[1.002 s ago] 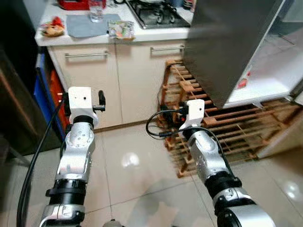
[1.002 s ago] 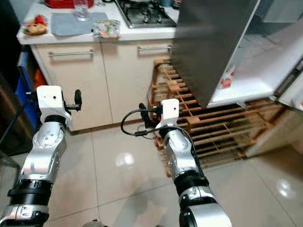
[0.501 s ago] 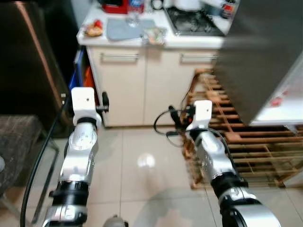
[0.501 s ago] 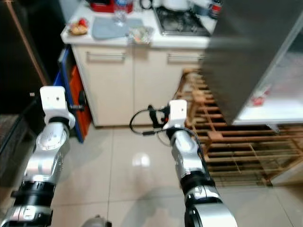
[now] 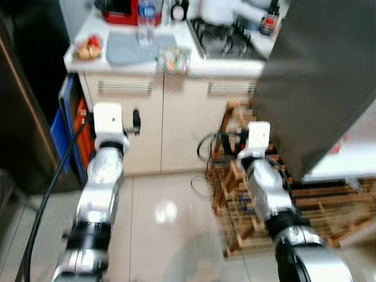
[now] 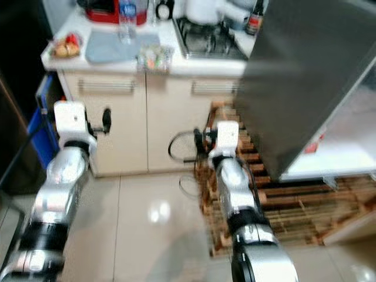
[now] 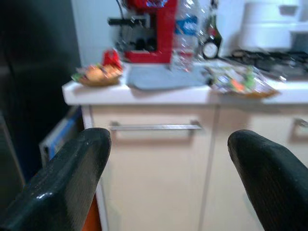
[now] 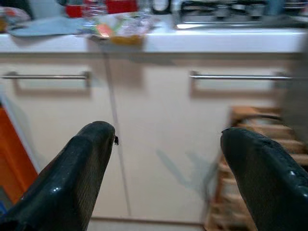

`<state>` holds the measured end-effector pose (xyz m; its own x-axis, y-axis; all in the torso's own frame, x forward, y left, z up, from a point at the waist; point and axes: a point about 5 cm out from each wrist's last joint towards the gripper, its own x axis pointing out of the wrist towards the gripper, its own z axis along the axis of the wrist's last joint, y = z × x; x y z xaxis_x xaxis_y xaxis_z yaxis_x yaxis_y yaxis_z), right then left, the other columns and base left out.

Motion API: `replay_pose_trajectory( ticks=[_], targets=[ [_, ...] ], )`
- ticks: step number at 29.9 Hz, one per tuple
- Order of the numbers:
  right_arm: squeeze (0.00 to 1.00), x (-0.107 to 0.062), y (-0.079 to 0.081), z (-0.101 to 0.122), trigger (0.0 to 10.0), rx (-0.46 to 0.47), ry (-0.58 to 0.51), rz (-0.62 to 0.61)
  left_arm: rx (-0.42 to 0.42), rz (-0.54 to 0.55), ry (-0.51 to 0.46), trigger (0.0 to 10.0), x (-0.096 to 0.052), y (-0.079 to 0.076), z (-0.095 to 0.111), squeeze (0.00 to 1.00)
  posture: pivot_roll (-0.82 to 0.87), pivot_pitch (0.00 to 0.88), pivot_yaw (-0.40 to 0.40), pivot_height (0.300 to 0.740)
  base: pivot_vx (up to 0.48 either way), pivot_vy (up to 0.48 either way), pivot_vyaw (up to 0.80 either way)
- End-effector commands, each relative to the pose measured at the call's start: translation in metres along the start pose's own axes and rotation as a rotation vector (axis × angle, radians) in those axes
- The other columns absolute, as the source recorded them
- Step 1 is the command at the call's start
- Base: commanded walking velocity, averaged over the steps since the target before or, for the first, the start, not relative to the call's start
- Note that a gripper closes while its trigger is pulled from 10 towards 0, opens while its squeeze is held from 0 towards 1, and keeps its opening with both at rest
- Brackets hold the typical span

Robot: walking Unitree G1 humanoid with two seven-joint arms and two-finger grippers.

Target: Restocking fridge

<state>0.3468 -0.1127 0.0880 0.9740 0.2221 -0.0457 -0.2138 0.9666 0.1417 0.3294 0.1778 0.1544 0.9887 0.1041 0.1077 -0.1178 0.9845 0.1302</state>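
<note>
The steel fridge door [image 5: 317,82] stands swung open on the right, with a white shelf [image 5: 349,161] behind it. On the white counter [image 5: 223,67] stand a water bottle [image 5: 146,22], a clear pack of food [image 5: 174,59] and a small bowl of food [image 5: 86,50]. My left gripper [image 7: 168,178] is open and empty, held at the height of the cabinet handle [image 7: 154,127]. My right gripper [image 8: 166,178] is open and empty too, facing the cabinet doors [image 8: 159,144] below the pack of food [image 8: 120,30].
A wooden rack [image 5: 252,200] stands on the tiled floor [image 5: 164,217] under the fridge door, close to my right arm. Flat blue and orange panels stand left of the cabinet. A grey mat [image 5: 130,47], a red appliance [image 5: 120,9] and a gas hob [image 5: 226,38] share the counter.
The whole picture has shifted: the camera has turned and drawn nearer the counter, and it is blurred. Both arms stay held out in front with open grippers.
</note>
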Motion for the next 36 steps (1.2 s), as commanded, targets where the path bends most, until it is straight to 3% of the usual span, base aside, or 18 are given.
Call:
replay_pose_trajectory(
  ticks=[1, 11, 14, 22, 24, 26, 28, 29, 32, 35, 36],
  targets=[
    [0.0, 0.002, 0.007, 0.002, 10.0, 0.001, -0.008, 0.014, 0.004, 0.001, -0.016, 10.0, 0.001, 0.004, 0.004, 0.0, 0.03, 0.0, -0.066, 0.74, 0.48, 0.0, 0.0],
    [0.0, 0.006, 0.008, 0.008, 10.0, 0.022, -0.038, 0.007, 0.027, -0.039, -0.086, 10.0, 0.003, -0.001, 0.016, 0.0, 0.03, 0.0, -0.063, 0.74, 0.48, 0.0, 0.0],
    [0.0, 0.01, 0.01, 0.012, 10.0, 0.118, -0.041, 0.01, 0.038, -0.032, -0.113, 10.0, 0.003, 0.0, 0.021, 0.0, 0.03, 0.0, -0.063, 0.74, 0.48, 0.0, 0.0],
    [0.0, 0.016, 0.013, 0.022, 10.0, 0.237, -0.058, 0.018, 0.037, -0.023, -0.155, 10.0, 0.004, 0.001, 0.03, 0.0, 0.03, 0.0, -0.064, 0.74, 0.48, 0.0, 0.0],
    [0.0, 0.019, 0.014, 0.025, 10.0, 0.313, -0.063, 0.023, 0.036, -0.026, -0.172, 10.0, 0.004, 0.0, 0.034, 0.0, 0.03, 0.0, -0.063, 0.74, 0.48, 0.0, 0.0],
    [0.0, 0.025, 0.023, 0.035, 10.0, 0.452, -0.07, 0.074, 0.025, -0.068, -0.222, 10.0, 0.004, -0.003, 0.044, 0.0, 0.03, 0.0, -0.06, 0.74, 0.48, 0.0, 0.0],
    [0.0, 0.029, 0.03, 0.041, 10.0, 0.514, -0.075, 0.112, 0.035, -0.085, -0.258, 10.0, 0.003, -0.005, 0.051, 0.0, 0.03, 0.0, -0.06, 0.74, 0.48, 0.0, 0.0],
    [0.0, 0.029, 0.03, 0.041, 10.0, 0.514, -0.075, 0.112, 0.035, -0.085, -0.258, 10.0, 0.003, -0.005, 0.051, 0.0, 0.03, 0.0, -0.06, 0.74, 0.48, 0.0, 0.0],
    [0.0, 0.034, 0.05, 0.055, 10.0, 0.654, -0.083, 0.234, -0.018, -0.038, -0.248, 10.0, 0.006, 0.003, 0.055, 0.0, 0.03, 0.0, -0.059, 0.74, 0.472, 0.0, 0.0],
    [0.0, 0.035, 0.06, 0.061, 10.0, 0.723, -0.077, 0.305, -0.019, -0.031, -0.246, 10.0, 0.006, 0.005, 0.055, 0.0, 0.04, 0.0, -0.059, 0.74, 0.439, 0.0, 0.0],
    [0.0, 0.033, 0.067, 0.062, 10.0, 0.801, -0.055, 0.35, -0.005, -0.016, -0.253, 10.0, 0.005, 0.008, 0.057, 0.0, 0.04, 0.0, -0.06, 0.74, 0.356, 0.0, 0.0]
  ],
)
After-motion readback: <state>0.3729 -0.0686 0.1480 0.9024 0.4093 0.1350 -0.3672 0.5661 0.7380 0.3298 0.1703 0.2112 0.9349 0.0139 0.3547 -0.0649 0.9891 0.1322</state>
